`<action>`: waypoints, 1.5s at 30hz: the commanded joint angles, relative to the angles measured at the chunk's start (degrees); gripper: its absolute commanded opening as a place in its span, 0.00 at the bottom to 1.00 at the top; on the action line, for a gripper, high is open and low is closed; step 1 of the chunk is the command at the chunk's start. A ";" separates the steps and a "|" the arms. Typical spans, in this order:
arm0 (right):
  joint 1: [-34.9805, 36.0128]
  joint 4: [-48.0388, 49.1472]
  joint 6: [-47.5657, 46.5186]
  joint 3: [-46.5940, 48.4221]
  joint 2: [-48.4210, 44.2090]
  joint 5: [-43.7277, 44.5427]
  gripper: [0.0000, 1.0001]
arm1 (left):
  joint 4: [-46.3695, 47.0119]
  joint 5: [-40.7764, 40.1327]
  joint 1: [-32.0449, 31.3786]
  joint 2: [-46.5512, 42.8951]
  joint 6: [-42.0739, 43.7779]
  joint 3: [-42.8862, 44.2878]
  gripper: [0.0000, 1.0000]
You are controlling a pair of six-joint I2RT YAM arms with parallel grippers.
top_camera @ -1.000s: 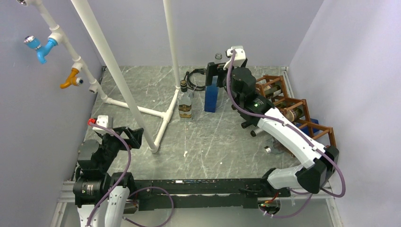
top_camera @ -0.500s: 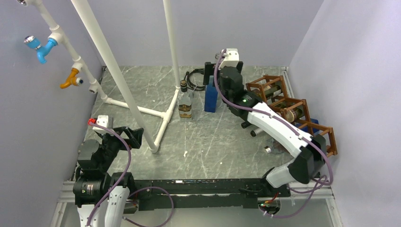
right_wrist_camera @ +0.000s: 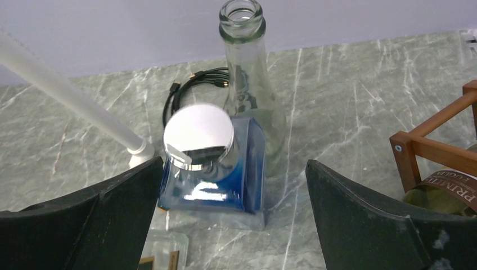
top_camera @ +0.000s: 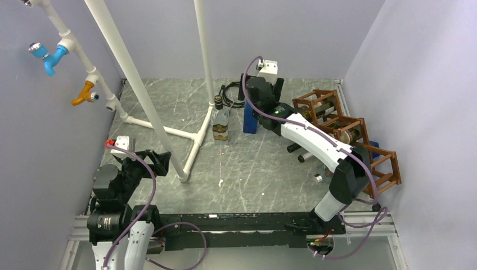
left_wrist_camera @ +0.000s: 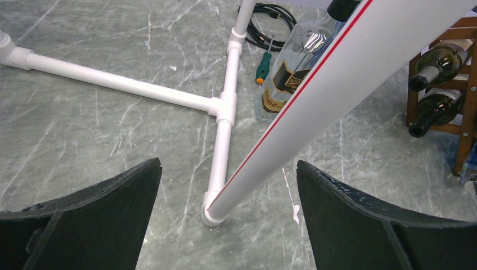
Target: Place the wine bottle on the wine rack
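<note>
Shows right arm stretched far, right gripper spread wide above the upright blue bottle, left of the wine rack. Shows left gripper also apart, left arm folded near base.

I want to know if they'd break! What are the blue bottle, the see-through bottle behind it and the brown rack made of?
Blue bottle: probably glossy tinted glass; it glints and shows through. Clear bottle: likely plain glass, fully see-through. Wine rack: seemingly reddish-brown stained wood, with matte square bars, though painted metal is possible.

Blue bottle before spread right claw; clear bottle just behind.
</note>
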 commanded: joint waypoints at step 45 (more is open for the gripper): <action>6.21 16.18 -18.08 -7.30 -6.10 4.16 0.00 | 2.11 1.31 0.90 -0.73 -0.15 0.52 0.96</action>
